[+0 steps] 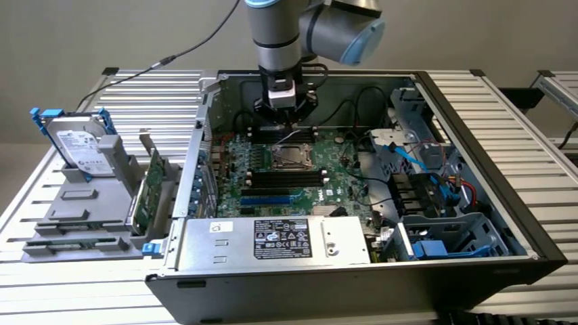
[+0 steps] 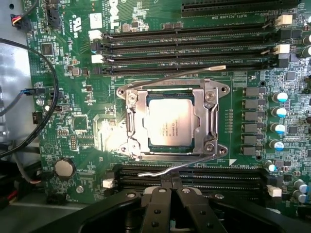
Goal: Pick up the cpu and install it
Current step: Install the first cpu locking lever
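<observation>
Small square dull-silver cpu [image 2: 170, 121] sits in the grey steel socket frame [image 2: 137, 114] at exterior-view centre, just below the black gripper [image 2: 170, 180] — closed tight, holding nothing.

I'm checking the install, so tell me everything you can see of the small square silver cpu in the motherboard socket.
The small flat square cpu with a dull silver metal top, faintly printed, lies flat in its socket on the green motherboard, between rows of long black memory slots. A silver metal retention frame lies over its edges, with thin wire levers along two sides. The black gripper, jaws together, hangs beside the socket, not touching the chip.
</observation>
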`<state>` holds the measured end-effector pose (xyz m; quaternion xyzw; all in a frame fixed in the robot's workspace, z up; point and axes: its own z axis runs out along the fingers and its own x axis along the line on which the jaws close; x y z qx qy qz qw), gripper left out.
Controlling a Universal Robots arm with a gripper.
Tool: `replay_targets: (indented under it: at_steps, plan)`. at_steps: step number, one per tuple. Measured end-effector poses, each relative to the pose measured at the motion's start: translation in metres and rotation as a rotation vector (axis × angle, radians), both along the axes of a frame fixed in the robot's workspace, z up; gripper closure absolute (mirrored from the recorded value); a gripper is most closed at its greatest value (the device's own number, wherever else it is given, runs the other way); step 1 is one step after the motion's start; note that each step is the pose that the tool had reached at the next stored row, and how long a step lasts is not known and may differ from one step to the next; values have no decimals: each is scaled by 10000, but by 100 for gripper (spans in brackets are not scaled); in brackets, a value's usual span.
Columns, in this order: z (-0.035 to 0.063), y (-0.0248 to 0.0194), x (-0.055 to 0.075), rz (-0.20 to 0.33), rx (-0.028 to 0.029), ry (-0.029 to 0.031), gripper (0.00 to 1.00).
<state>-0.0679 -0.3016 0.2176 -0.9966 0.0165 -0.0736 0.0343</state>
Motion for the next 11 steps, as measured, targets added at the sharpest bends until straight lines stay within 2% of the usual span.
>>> replay_targets:
  at_steps: [6,11]
  plan:
    - [1,1,-144,0,0,1,89]
    - [2,1,-212,0,0,1,89]
